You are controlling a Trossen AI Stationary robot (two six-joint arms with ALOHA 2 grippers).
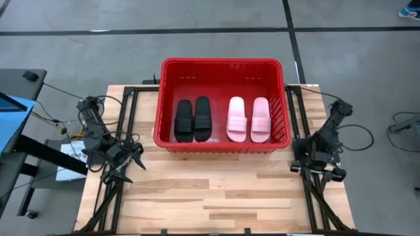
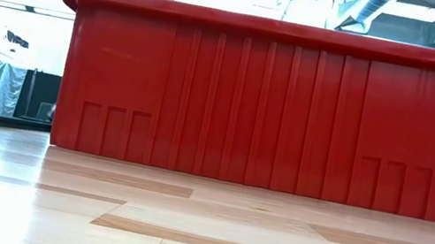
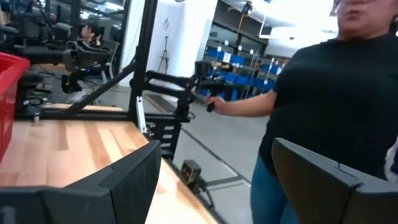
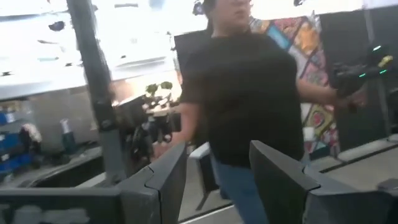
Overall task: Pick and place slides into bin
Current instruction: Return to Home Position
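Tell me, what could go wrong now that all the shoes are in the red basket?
All four look safe: black slides and pink slides lie inside the bin. A person stands close to the table, in front of the open left gripper and right gripper, so a moving arm might come near them. A loose cable loops beside the right arm and could snag when it moves.

The red bin stands on the pale wooden plank table.
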